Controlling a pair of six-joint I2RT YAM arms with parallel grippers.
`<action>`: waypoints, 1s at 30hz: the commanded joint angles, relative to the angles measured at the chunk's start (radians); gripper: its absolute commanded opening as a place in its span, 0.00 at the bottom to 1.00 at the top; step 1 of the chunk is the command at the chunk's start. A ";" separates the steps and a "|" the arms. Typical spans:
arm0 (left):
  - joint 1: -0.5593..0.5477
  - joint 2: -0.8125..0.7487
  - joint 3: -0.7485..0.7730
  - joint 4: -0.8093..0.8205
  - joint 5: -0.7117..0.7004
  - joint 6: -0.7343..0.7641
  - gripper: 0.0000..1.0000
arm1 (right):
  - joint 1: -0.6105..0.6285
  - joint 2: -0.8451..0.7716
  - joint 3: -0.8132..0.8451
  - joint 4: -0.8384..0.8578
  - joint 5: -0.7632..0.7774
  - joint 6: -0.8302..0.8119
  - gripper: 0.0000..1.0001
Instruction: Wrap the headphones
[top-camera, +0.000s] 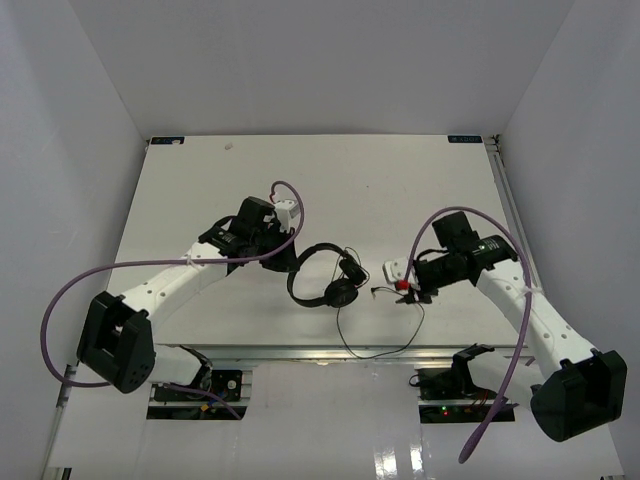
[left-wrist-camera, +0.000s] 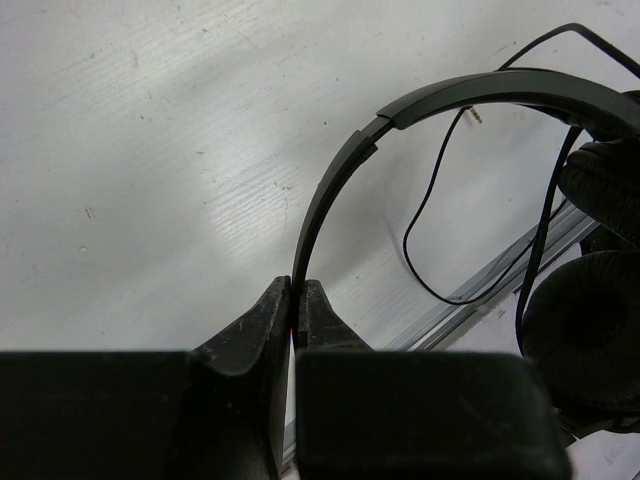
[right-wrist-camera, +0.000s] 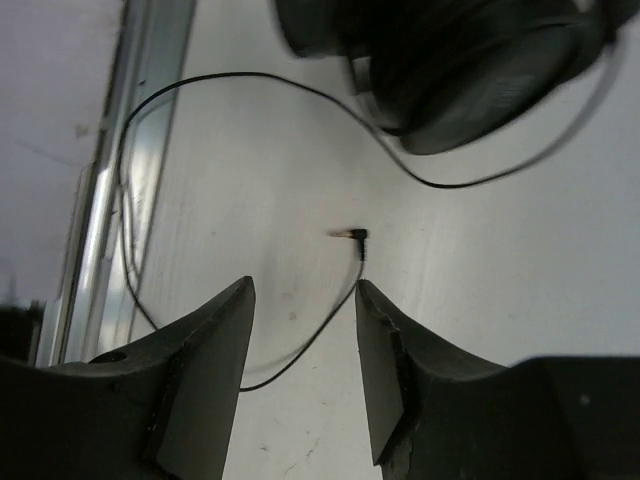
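Observation:
The black headphones (top-camera: 325, 275) are held up above mid-table, with the headband arching left and the two ear cups at the right. My left gripper (left-wrist-camera: 296, 292) is shut on the thin headband (left-wrist-camera: 330, 190); its place in the top view (top-camera: 283, 258) is at the band's left end. The thin black cord (top-camera: 375, 345) loops from the cups toward the table's near edge and back up to its plug (right-wrist-camera: 352, 235). My right gripper (right-wrist-camera: 303, 290) is open well above the table, with the plug and cord end lying beyond its fingertips. The ear cups (right-wrist-camera: 460, 60) lie farther ahead of it.
Thick purple cables (top-camera: 90, 280) run along both arms. A metal rail (top-camera: 330, 352) marks the table's near edge, with the cord loop draped over it. White walls enclose the table on the left, the right and the back.

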 joint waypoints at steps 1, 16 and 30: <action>0.013 -0.078 -0.002 0.037 0.021 -0.024 0.00 | -0.001 -0.042 -0.081 -0.338 -0.029 -0.602 0.53; 0.099 -0.115 -0.009 0.061 0.075 -0.091 0.00 | 0.076 -0.144 -0.394 -0.020 0.272 -0.569 0.49; 0.139 -0.126 0.010 0.058 0.104 -0.107 0.00 | 0.076 -0.109 -0.493 0.162 0.350 -0.499 0.41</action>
